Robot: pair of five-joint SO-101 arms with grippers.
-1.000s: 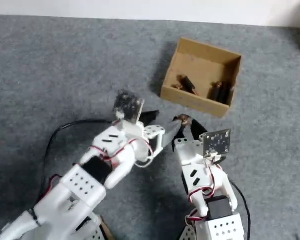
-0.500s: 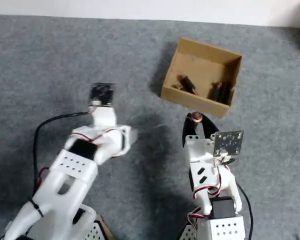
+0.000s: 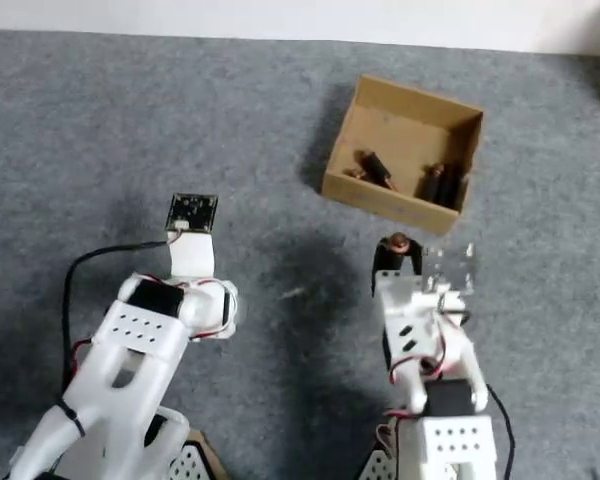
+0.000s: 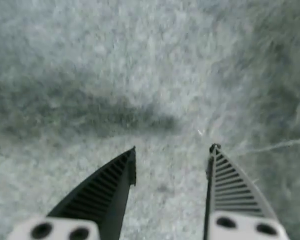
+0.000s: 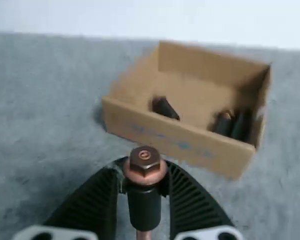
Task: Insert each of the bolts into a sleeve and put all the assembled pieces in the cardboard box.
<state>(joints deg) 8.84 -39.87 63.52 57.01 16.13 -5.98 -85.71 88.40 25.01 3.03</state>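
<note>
The right tool [image 5: 142,176] is clamped on a black cylindrical sleeve [image 5: 144,205] with a copper hex-headed bolt [image 5: 144,161] seated in it, the head showing between the fingertips. It hangs near the closest wall of the open brown cardboard box [image 5: 180,142], which stands on the grey felt-covered tabletop [image 3: 130,120]. Inside the box lie several dark assembled pieces [image 3: 442,184], one toward one side and the others together by the opposite wall. The left tool [image 4: 172,150] hovers over the tabletop, well apart from the box, its jaws partly open.
</note>
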